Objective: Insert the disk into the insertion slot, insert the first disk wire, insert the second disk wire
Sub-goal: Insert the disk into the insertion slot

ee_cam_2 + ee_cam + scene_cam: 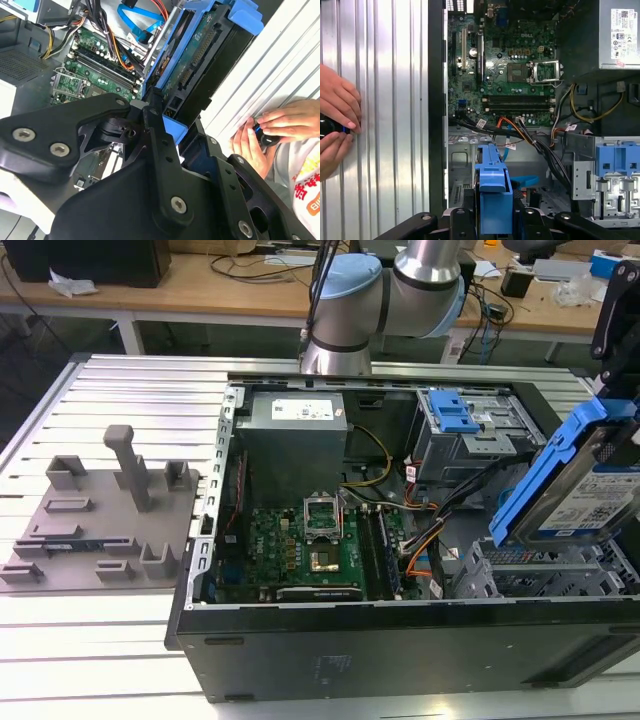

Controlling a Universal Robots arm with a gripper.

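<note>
Ribbed bench (90, 640), open computer case (300, 650), fingers (159, 145) clamped on tilted disk (600, 490), partly cut off, above half-hidden insertion slot (540, 575)

Cables (452, 502) run just beside the insertion slot (540, 575), on the exterior view's left; the tilted disk (590, 480) hangs above it.

Bright, even light glares off the ribbed table (385, 125) beside the fingers (462, 224), while the computer case (436, 100) beyond them sits shadowed.

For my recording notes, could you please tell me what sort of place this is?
Probably a robotics lab: an open black computer case lies on a ribbed aluminium table, with cluttered wooden workbenches behind.
</note>
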